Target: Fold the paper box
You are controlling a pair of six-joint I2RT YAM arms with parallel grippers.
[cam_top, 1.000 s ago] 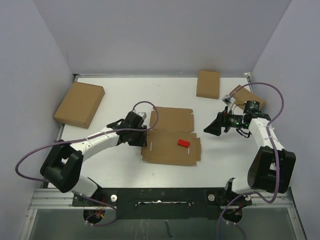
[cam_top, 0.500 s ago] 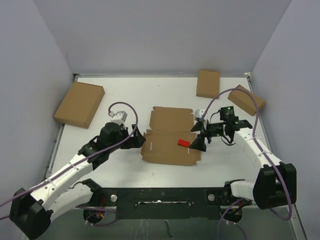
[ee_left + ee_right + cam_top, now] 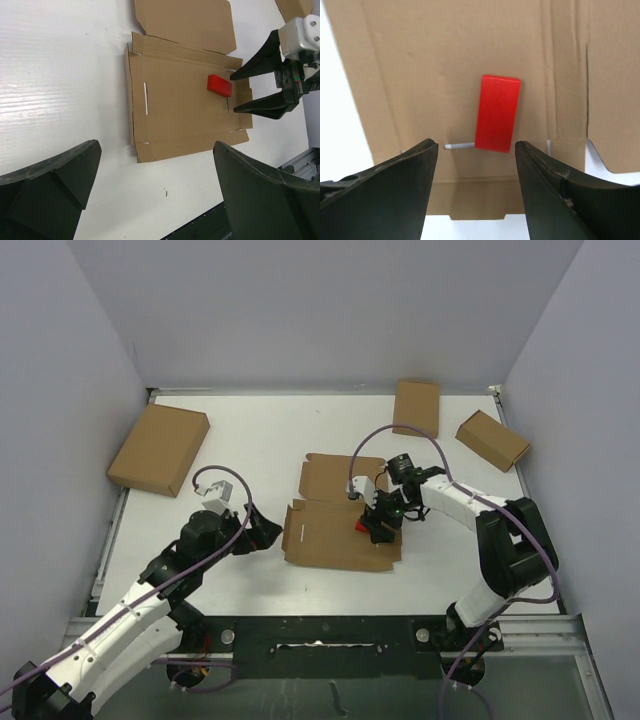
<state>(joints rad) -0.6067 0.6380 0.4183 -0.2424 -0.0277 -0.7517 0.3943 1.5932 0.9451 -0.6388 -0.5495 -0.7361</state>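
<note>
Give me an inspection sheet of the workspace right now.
Surface: white table, no damage seen.
Job's things: paper box lying flat, unfolded; red block resting on it.
Clutter: larger box far left; two smaller boxes far right, all apart from the paper box.
Grippers: left claw open, left of the paper box, apart from it; right claw open, aimed at the red block, not touching it.
Cables: purple cable looped on each arm; no snag seen.
Surroundings: lavender walls; nothing else seen.

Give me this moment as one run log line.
paper box: flat, unfolded | red block: lying on box panel | right gripper: open, over red block | left gripper: open, left of box
</note>
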